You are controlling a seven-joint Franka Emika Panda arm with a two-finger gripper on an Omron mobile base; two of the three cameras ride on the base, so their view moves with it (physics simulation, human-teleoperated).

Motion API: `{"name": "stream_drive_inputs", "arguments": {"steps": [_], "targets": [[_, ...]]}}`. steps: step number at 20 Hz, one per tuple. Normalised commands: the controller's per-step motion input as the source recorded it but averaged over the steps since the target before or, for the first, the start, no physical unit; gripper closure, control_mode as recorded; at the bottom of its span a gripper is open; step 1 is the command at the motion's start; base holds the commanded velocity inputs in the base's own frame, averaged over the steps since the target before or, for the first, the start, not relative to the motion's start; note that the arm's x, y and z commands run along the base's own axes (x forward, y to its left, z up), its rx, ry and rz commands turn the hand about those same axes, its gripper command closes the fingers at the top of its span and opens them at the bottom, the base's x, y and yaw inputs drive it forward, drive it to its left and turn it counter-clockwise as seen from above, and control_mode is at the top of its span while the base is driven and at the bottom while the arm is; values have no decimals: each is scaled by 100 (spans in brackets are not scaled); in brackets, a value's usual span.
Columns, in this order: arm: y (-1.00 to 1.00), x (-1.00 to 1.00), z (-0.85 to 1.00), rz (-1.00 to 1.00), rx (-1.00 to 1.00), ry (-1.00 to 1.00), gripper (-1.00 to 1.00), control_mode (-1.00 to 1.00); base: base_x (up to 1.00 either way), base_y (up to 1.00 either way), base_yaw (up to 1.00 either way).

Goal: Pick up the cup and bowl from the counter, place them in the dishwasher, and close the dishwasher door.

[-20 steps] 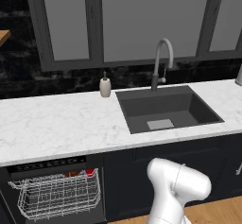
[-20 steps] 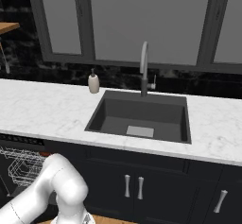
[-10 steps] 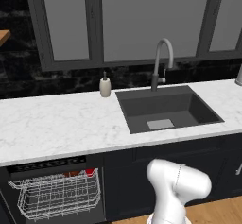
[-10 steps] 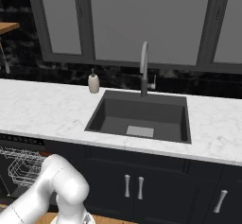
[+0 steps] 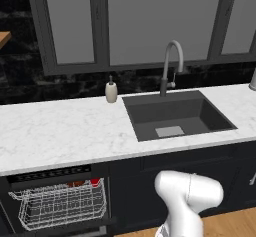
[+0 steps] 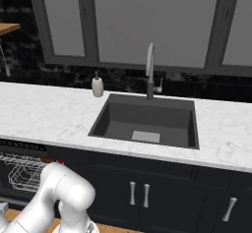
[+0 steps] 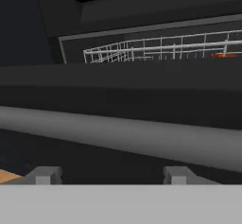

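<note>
The dishwasher (image 5: 50, 173) stands open under the counter (image 5: 60, 131), its white wire rack (image 5: 60, 206) pulled out. A red cup (image 5: 94, 182) and a reddish-brown bowl (image 5: 75, 184) show at the rack's back; a red sliver of one of them (image 7: 223, 55) shows in the hand view. The dishwasher door (image 7: 118, 83) lies close in front of the hand, with its silver bar handle (image 7: 118, 135) running across. My gripper (image 7: 111, 176) sits low right at this handle, its fingertips (image 7: 45, 175) wide apart and open, holding nothing.
A dark inset sink (image 5: 175, 116) with a curved faucet (image 5: 170, 66) lies to the right on the counter, and a beige soap dispenser (image 5: 111, 92) stands by the backsplash. Dark cabinet doors (image 6: 142, 192) with silver handles are beside the dishwasher. Wooden floor (image 5: 235, 223) shows below.
The arm's white elbow has sunk very slightly in both base views. The dishwasher door has also swung partway up.
</note>
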Motion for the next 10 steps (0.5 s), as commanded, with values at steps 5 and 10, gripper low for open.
{"name": "stream_drive_inputs", "arguments": {"steps": [5, 10], "targets": [[0, 100, -39, -53, 1, -23, -100, -100, 0, 0, 0], [0, 100, -42, -57, 0, -21, -100, -100, 0, 0, 0]]}}
